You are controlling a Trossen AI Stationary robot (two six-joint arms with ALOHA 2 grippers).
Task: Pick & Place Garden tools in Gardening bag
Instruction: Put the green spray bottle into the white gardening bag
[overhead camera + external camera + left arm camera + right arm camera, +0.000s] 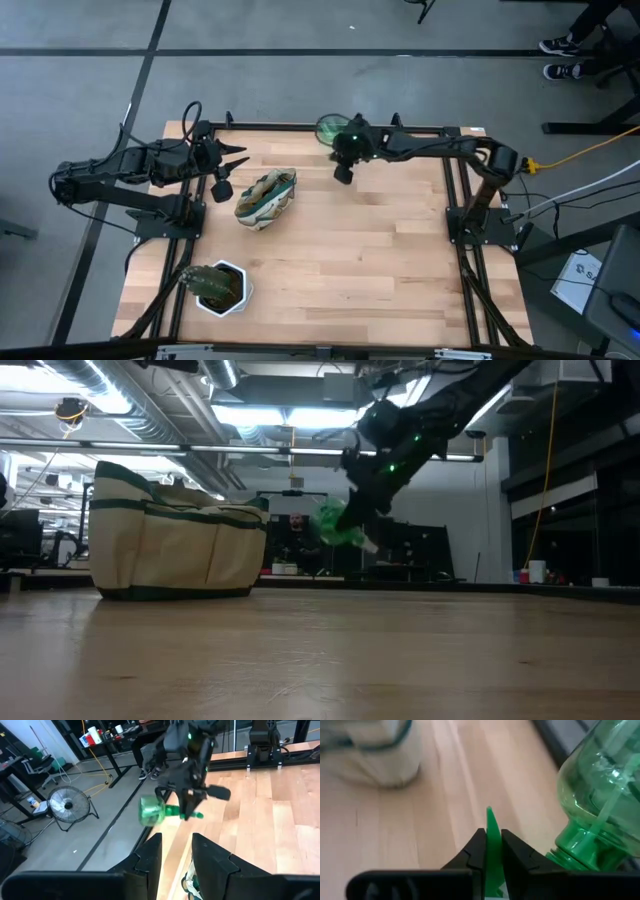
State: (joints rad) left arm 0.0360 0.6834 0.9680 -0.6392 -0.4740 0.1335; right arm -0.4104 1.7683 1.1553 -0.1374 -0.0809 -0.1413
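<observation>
Spray bottle (600, 795), green and translucent, held clear of the counter (360, 260) by the right gripper (345, 158), whose jaws are pressed onto a thin green tab of the bottle's spray head, seemingly the trigger, so that the round body hangs out to one side of the jaws rather than between them. In the low view the bottle (338, 525) tilts below the right arm, well apart from the gardening bag (175, 532), which stands on the counter near its far-left part. The likely hazard is a poor hold: the pinch falls on a narrow plastic tab, off the bottle's centre of weight, so the bottle could swing, twist in the jaws or slip out during the carry, and a fall near the counter's far edge could send it off the counter. A second hazard, judged from the bag's soft, partly collapsed mouth (268, 196), is that a tilted bottle catches the rim and tips the bag. The left gripper (175, 851) waits high above the counter, jaws partly spread and holding nothing. A white pot with green plant (220, 287) stands well apart from both jaws, near the counter's front-left corner.
</observation>
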